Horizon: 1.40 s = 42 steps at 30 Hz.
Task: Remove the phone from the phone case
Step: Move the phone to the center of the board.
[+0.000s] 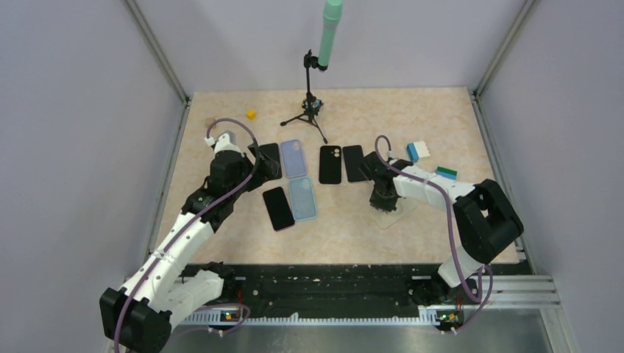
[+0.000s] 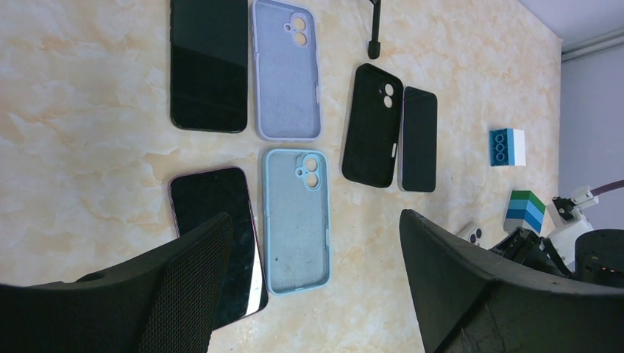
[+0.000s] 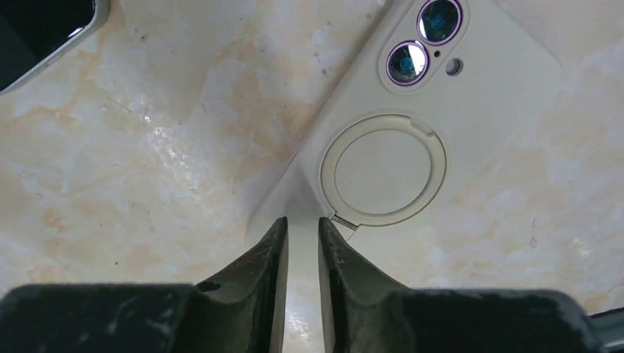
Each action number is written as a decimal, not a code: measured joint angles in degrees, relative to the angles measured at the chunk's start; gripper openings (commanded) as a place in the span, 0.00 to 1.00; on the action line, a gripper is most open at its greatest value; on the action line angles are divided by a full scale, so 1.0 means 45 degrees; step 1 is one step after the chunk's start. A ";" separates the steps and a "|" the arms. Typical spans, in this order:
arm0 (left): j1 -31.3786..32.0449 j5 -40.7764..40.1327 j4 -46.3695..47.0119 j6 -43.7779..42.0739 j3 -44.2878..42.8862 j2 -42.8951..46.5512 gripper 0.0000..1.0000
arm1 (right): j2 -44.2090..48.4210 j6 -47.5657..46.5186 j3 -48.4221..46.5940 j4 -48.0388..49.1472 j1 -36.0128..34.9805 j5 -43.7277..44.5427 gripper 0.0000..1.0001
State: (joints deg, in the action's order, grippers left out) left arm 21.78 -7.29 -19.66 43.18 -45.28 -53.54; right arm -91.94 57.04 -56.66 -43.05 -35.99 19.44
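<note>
On the table (image 3: 147, 147), right gripper (image 3: 302, 229) opens just above phone case (image 3: 471, 95) edge.

**Your station is a robotics lab test cell.**

Plain pale grey panels (image 1: 73, 110) held by bare aluminium corner posts (image 1: 158, 51) box in your beige marble-patterned tabletop (image 1: 441, 118). A white-and-black robot arm on the left (image 1: 184, 235) and its twin on the right (image 1: 434, 187) are bolted to a slotted black and aluminium rail (image 1: 331, 290) at the near edge. A small black tripod (image 1: 313, 110) carrying a mint-green cylinder (image 1: 330, 33) stands at the far side. A little yellow cube (image 1: 251, 115) and a blue-and-white toy brick (image 1: 417, 151) lie loose on the surface.
</note>
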 measured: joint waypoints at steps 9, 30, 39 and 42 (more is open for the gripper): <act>-0.0015 0.0092 0.0053 0.0039 0.0049 -0.0083 0.84 | 0.1059 -0.0282 0.0005 0.0053 0.0141 0.0282 0.82; -0.0083 0.0092 0.0078 0.0034 0.0185 -0.0039 0.84 | 0.1195 0.2905 0.1515 0.0214 0.2453 -0.0583 0.99; -0.0087 0.0092 0.0078 0.0034 0.0185 -0.0039 0.84 | 0.0709 0.3045 0.1486 0.0486 0.2482 -0.0772 0.99; -0.0087 0.0092 0.0083 0.0034 0.0185 -0.0039 0.84 | 0.0563 0.3031 0.1365 0.0389 0.2482 -0.0772 0.94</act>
State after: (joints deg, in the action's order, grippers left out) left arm 21.39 -6.87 -19.29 43.33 -44.45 -53.71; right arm -89.41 70.67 -50.52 -41.30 -24.82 15.97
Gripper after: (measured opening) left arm 0.844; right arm 0.985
